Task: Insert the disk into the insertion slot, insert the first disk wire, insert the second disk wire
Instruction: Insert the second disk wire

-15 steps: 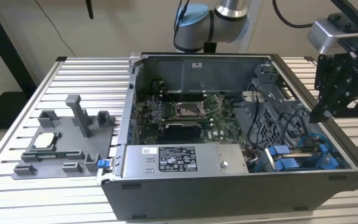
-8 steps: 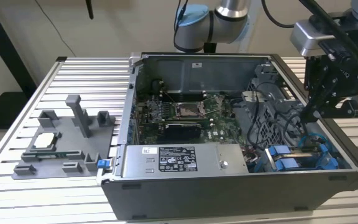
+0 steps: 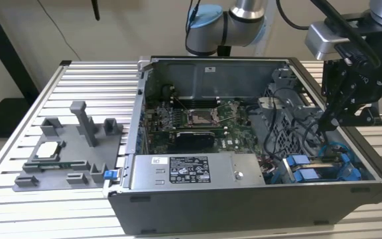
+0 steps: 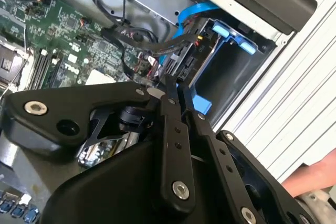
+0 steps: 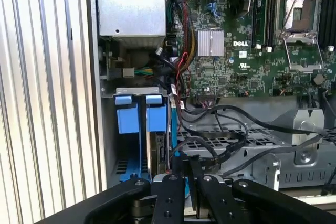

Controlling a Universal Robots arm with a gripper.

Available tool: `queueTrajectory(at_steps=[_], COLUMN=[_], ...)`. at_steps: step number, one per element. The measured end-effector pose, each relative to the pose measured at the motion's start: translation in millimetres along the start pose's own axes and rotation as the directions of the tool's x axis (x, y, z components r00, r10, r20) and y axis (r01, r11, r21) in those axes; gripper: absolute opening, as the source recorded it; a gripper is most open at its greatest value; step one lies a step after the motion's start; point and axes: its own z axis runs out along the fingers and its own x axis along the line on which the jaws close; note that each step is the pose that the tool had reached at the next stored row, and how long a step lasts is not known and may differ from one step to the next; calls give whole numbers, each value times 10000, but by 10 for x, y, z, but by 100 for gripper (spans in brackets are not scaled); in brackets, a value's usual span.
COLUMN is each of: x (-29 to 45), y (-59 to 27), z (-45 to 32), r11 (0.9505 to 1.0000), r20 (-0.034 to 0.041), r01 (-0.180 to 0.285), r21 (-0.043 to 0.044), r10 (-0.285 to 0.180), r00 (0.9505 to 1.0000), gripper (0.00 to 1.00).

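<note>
Blue-tabbed drive bay under the gripper: wire insertion under way, by my reading.

Exterior view: gripper (image 3: 328, 119) reaches down into the computer case (image 3: 244, 209), just above the insertion slot (image 3: 320, 169) with its blue tabs. Second wrist view: fingers (image 4: 172, 95) pressed nearly together, apparently pinching a dark connector beside the slot (image 4: 231, 72); the disk (image 4: 184, 66) seems seated in its blue frame there, partly hidden. First wrist view: fingertips close-set beside the slot (image 5: 139, 119), black cables (image 5: 226, 129) crowding alongside. Judgement: the plug should be kept square to the disk's port and pressed straight, clear of those cables.
</note>
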Motion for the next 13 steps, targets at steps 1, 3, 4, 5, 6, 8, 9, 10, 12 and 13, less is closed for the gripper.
queueTrajectory(at_steps=[1,3,4,5,6,8,9,10,12,13], x=[0,2,4,6,8,11,13,14,18,19], y=[1,3,4,5,7,10,11,12,15,17], z=[4,20,32,46,58,85,98,113,142,155], r11=[10000,10000,10000,10000,10000,10000,10000,10000,10000,10000], r20=[-3,-33,-55,-78,-101,-147,-168,-189,-225,-241], r01=[0,3,5,7,9,13,14,17,20,22], r21=[0,3,4,5,6,8,9,11,18,24], r10=[0,-3,-5,-7,-9,-12,-14,-17,-20,-22], r00=[10000,10000,10000,10000,9999,9999,9999,9998,9997,9997], gripper=[0,0,0,0,0,0,0,0,0,0])
